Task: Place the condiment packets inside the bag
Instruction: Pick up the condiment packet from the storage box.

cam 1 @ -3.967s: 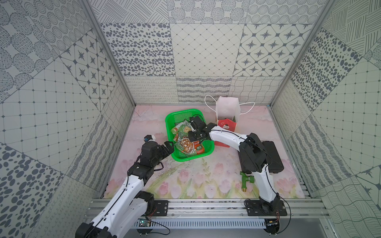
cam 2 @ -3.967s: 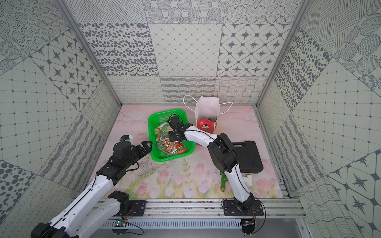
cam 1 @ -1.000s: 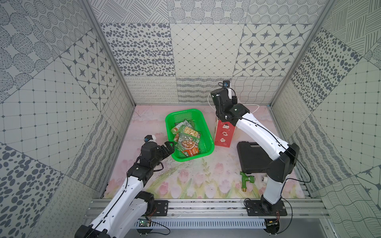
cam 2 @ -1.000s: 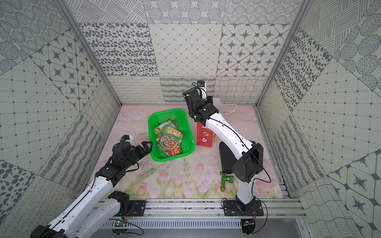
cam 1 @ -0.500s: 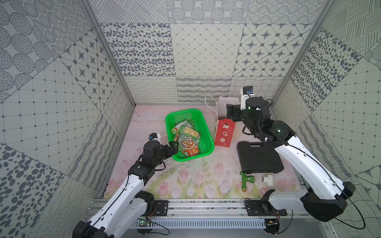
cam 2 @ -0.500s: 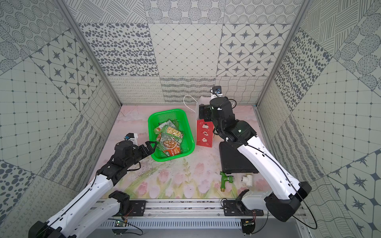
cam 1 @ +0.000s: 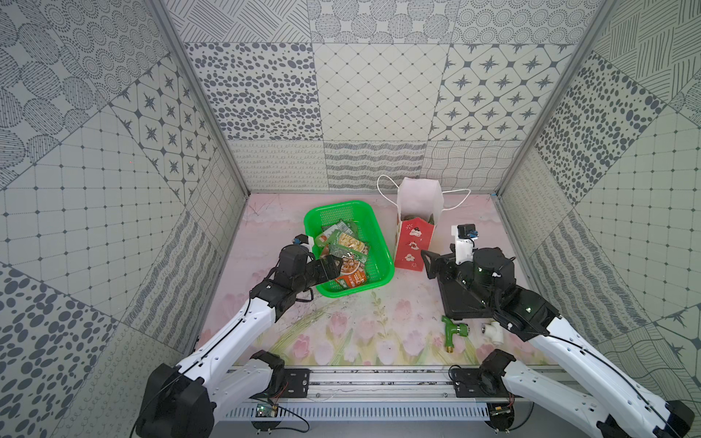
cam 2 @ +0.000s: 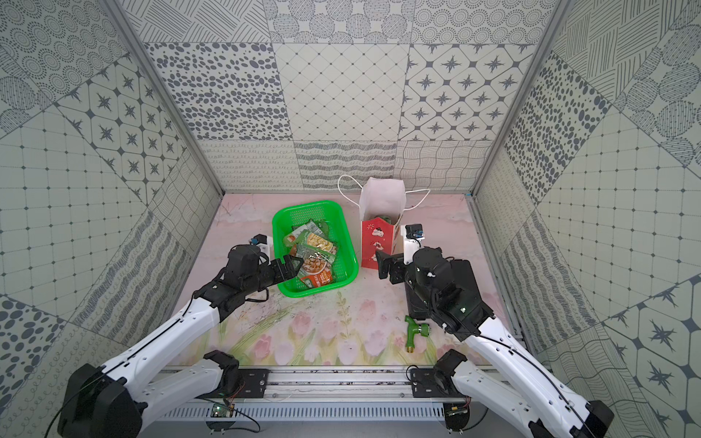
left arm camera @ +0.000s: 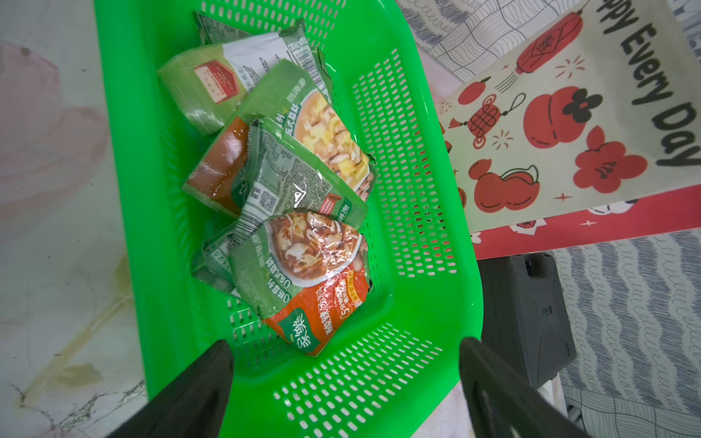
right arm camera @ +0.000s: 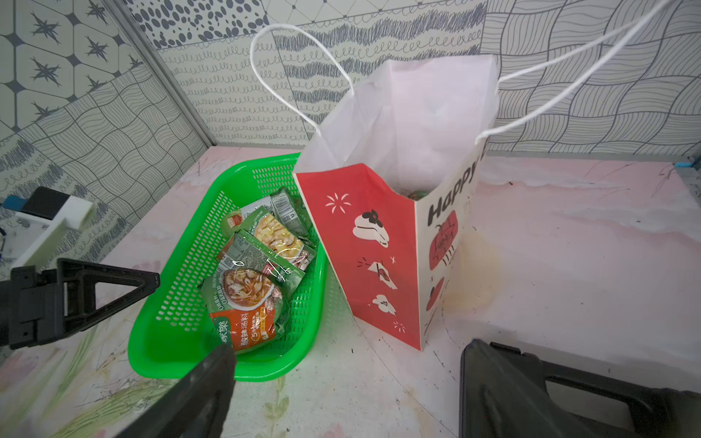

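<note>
Upright bag (cam 1: 411, 246) gapes open; right pincer (cam 1: 429, 263) apart, empty, beside it. Over basket (cam 1: 341, 294) near rim, left pincer (left arm camera: 345, 343) apart, packets (left arm camera: 303, 265) ahead.

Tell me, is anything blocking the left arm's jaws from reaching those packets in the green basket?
Nothing visible does. The open jaws hang over the near rim of the green basket, and the top condiment packet lies uncovered just beyond them, resting on the other packets.
</note>
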Controlling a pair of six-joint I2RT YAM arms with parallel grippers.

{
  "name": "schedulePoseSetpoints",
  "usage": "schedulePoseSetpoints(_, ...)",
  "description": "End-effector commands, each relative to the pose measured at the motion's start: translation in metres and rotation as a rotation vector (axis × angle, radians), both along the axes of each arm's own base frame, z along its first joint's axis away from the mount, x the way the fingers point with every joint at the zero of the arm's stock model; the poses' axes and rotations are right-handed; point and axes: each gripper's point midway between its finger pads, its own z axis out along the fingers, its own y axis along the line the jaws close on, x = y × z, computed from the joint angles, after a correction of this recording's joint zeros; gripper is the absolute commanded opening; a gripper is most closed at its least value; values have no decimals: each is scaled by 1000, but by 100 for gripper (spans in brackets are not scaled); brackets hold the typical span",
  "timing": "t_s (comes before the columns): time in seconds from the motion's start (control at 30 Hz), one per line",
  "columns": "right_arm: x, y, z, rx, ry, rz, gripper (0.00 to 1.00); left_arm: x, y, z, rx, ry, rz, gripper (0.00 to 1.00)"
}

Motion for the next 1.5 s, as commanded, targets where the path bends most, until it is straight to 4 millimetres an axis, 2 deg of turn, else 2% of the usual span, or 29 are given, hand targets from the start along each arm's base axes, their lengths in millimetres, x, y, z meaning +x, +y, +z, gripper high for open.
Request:
schedulePoseSetpoints(0.0,5,0,6,41,-78,-12,97,8,-15,-2,68,-27,-117,91)
schedulePoseSetpoints(0.17,7,-5,-8,-10,-88,-33,97,21,-15,-19,137,68,-118,89)
schedulePoseSetpoints(0.37,10,-3,-15,-20,-83,-30,97,36,-17,-41,204,199,-121,89)
schedulePoseSetpoints(0.67,12,0,-19,-29,-70,-25,97,39,-8,-73,301,349,-91,89)
schedulePoseSetpoints(0.8,12,0,-20,-30,-68,-26,97,40,0,-84,362,387,-55,93)
schedulePoseSetpoints(0.97,12,0,-20,-31,-67,-25,97,40,-1,-93,416,420,-58,99)
schedulePoseSetpoints(1.17,12,1,-20,-27,-66,-22,97,43,-5,-94,543,402,-49,100)
schedulePoseSetpoints(1.47,12,2,-20,-25,-63,-16,97,48,4,-76,721,333,0,99)
